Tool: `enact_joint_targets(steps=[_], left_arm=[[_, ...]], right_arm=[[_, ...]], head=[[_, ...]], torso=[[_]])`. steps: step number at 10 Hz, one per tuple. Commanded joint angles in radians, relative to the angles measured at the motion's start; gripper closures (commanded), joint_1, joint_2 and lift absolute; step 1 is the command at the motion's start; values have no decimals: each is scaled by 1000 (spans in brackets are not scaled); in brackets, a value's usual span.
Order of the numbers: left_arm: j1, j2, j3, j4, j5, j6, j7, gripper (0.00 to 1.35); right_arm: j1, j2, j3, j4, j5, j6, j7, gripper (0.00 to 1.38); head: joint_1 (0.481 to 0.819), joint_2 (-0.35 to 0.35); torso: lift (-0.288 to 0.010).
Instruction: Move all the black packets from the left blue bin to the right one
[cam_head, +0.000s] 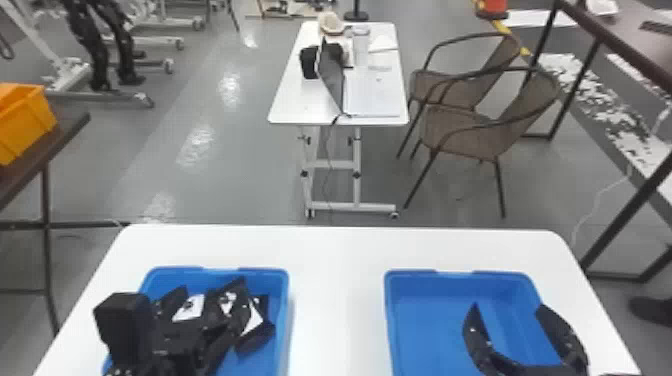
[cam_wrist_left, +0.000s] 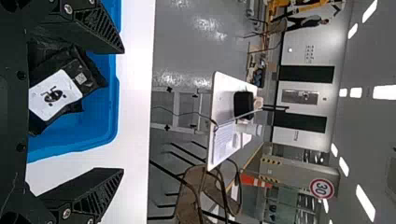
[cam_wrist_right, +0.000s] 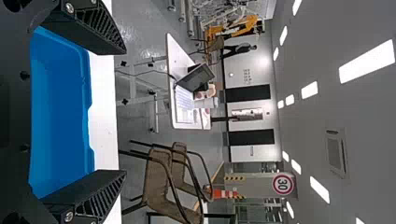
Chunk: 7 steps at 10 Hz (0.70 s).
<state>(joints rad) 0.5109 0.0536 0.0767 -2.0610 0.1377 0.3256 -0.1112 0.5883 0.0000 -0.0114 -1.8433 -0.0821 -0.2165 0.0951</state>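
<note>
At lower left, the left blue bin (cam_head: 281, 305) holds black packets (cam_wrist_left: 88, 77) in a heap—white labels with a dark figure on them. Over it we have our left gripper (cam_head: 214, 319), jaws wide apart and gripping nothing. At lower right, our right gripper (cam_head: 507, 312) sits above the right blue bin (cam_head: 425, 320), its jaws also spread, with only air between them. We see a broad strip of white table (cam_head: 336, 300) between the bins' facing rims.
</note>
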Motion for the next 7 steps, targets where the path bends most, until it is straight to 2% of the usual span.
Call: enact_joint_targets(steps=[1,2,3,4,5,6,7], left_arm=[[-29,-26,18,1,30,104,28,121],[-66,-41,51,1,33,222,25,130],[-110,-31,71,12,36,323,21,130],[-163,-3,78,50,53,400,-5,130],[-213,37,72,85,63,490,-19,130],[-256,69,51,124,56,533,-19,130],[-301,80,41,171,56,572,-27,130]], right_arm=[[-2,1,1,4,-5,5,5,96],[-8,1,1,7,-7,5,11,96],[-13,1,1,9,-7,8,15,96],[-19,1,2,13,-8,8,18,96],[-27,1,4,16,-8,8,21,96],[-33,1,5,21,-8,8,25,96],[-33,1,5,22,-12,9,26,96]], head=[[695,33],[695,43],[695,49],[695,61],[695,69],[695,71],[695,78]], torso=[[0],[0],[0],[0],[0],[0],[0]])
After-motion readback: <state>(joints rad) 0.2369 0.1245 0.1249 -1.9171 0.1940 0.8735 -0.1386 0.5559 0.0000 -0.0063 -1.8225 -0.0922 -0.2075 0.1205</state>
